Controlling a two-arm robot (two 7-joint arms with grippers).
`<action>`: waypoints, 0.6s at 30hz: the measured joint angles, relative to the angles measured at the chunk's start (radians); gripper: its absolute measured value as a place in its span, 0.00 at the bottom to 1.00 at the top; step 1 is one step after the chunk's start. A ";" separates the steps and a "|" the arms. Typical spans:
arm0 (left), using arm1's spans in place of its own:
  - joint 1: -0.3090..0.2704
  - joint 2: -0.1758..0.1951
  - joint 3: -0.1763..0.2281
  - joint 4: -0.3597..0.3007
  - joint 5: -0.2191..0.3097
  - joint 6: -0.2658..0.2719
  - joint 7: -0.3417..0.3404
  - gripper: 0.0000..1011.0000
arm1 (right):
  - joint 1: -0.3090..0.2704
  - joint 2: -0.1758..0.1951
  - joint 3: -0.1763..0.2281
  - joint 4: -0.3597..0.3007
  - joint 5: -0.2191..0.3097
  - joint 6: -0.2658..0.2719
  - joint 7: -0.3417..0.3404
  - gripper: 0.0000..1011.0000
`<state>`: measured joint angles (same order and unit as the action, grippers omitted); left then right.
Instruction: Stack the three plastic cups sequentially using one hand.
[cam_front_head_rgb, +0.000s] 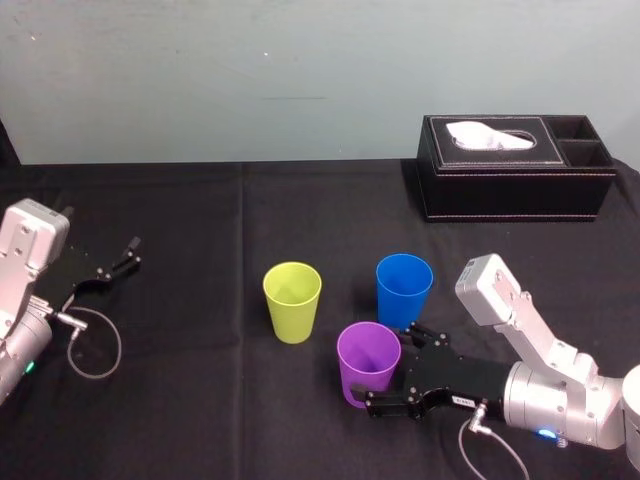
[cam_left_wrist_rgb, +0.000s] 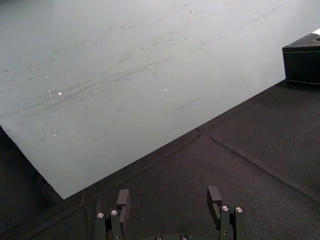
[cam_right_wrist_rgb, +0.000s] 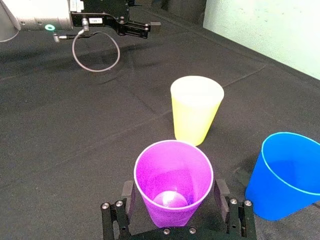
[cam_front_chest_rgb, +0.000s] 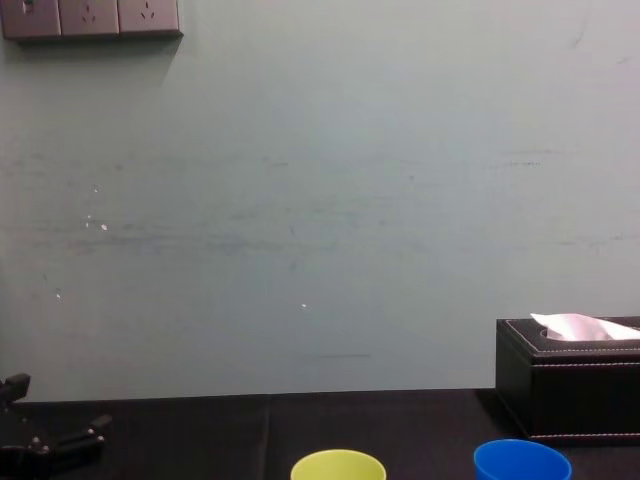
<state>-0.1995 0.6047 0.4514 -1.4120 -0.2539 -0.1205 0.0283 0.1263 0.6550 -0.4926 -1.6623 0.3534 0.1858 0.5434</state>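
On the black table (cam_front_head_rgb: 180, 410), well clear of the box (cam_front_head_rgb: 515, 190) at the far right, the yellow cup (cam_front_head_rgb: 292, 305), blue cup (cam_front_head_rgb: 404, 290) and purple cup (cam_front_head_rgb: 368, 362) stand upright, close together. Thin and smooth, they look light, slippery and easily squashed, so a gentle squeeze low on the wall seems best. The right gripper (cam_front_head_rgb: 385, 368) straddles the purple cup with its fingers spread, not pressing. The left gripper (cam_front_head_rgb: 125, 255) sits parked at the left, fingers apart.
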 joint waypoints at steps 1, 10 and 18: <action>0.000 0.000 0.000 0.000 0.000 0.000 0.000 1.00 | 0.001 -0.001 0.000 0.001 0.000 0.001 0.000 0.99; 0.000 0.000 0.000 0.000 0.000 0.000 0.000 1.00 | 0.000 0.000 0.001 0.000 0.000 0.001 0.001 0.99; 0.000 0.000 0.000 0.000 0.000 0.000 0.000 1.00 | -0.001 0.001 0.001 -0.001 0.001 0.001 0.001 0.88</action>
<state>-0.1995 0.6047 0.4514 -1.4120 -0.2539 -0.1205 0.0283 0.1254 0.6559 -0.4913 -1.6629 0.3542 0.1865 0.5444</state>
